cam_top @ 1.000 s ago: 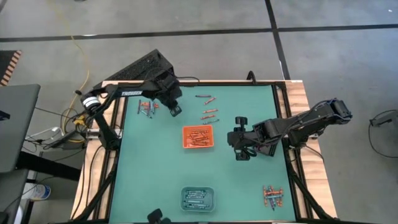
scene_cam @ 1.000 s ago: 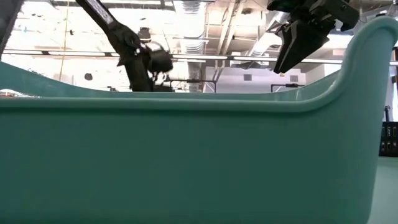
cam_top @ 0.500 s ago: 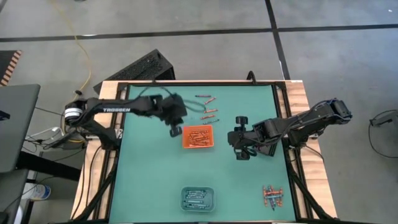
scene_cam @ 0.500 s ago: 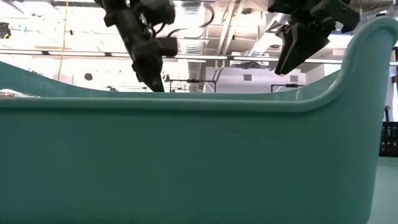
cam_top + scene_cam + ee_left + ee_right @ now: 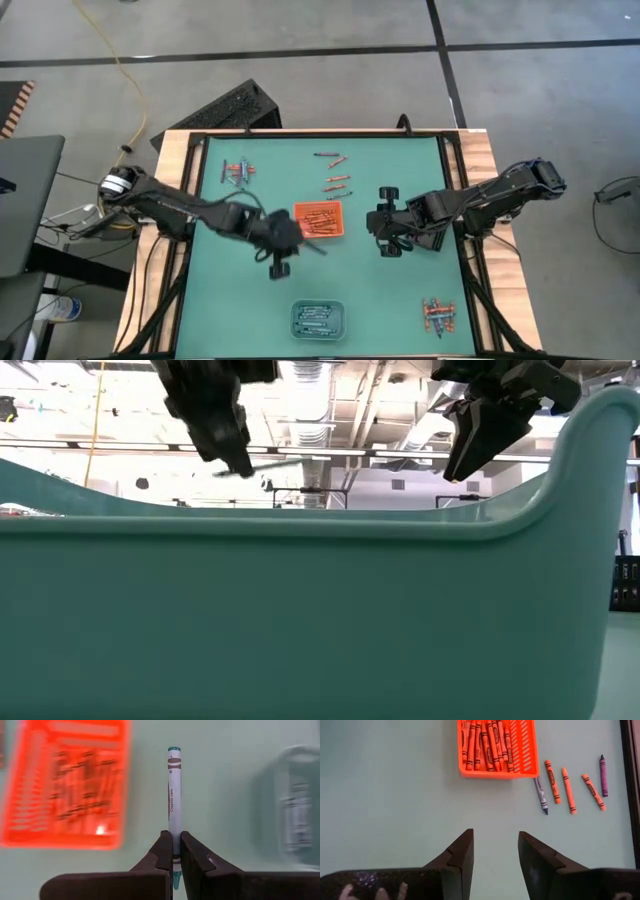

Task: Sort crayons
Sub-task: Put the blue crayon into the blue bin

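My left gripper (image 5: 298,244) hangs over the green mat just near of the orange tray (image 5: 318,220), shut on a blue-grey crayon (image 5: 173,795). In the left wrist view the orange tray (image 5: 65,785) lies to one side of the crayon and the green tray (image 5: 295,805) to the other. My right gripper (image 5: 374,224) hovers open to the right of the orange tray, nothing between its fingers (image 5: 462,855). Loose crayons (image 5: 335,175) lie flat on the mat at the far side. The orange tray (image 5: 497,747) holds several orange-red crayons. My left gripper pinches the crayon between its two fingers (image 5: 164,851), near the crayon's pointed end (image 5: 173,854). The crayon lies along the fingers and sticks out forward past their tips; a short stub shows behind. It is lifted clear of the mat (image 5: 262,464).
The green tray (image 5: 318,318) with blue-grey crayons stands at the near edge. Crayon clusters lie at the far left (image 5: 236,172) and the near right (image 5: 438,315). A teal rim (image 5: 300,530) fills most of the low view. A wooden frame (image 5: 480,150) borders the mat.
My left gripper has swung from the crayon cluster at the far left toward the near edge, to beside the orange tray, rising a little and rolling, shut all the way. The blue-grey crayon has gone along in its fingers, clear of the mat.
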Available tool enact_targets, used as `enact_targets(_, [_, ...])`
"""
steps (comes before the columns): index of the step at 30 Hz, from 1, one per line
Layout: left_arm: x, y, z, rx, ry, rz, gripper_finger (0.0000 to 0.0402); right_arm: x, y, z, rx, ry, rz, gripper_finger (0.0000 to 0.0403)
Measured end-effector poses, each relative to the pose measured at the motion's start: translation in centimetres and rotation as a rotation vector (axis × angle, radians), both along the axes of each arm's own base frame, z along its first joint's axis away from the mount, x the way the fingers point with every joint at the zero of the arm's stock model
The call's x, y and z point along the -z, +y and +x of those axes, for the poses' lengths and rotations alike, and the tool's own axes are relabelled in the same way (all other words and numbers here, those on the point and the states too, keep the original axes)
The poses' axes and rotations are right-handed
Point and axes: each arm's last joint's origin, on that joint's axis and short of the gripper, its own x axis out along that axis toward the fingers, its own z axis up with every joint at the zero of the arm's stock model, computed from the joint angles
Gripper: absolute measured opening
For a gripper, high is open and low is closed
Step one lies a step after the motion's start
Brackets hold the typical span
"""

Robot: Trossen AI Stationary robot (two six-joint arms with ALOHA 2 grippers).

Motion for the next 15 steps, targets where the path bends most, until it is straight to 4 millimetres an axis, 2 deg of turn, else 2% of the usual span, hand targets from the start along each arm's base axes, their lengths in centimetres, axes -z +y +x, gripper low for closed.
enact_targets(7, [-0.7, -5.8, -0.1, 0.044, -0.146, -0.141, 0.0000, 0.0, 0.0, 0.0, 0.001, -0.001, -0.001, 0.0145])
enact_targets(15, [2.4, -10.5, 0.5, 0.090, -0.111, -0.241, 0.0000, 0.0, 0.0, 0.0, 0.002, 0.002, 0.001, 0.0145])
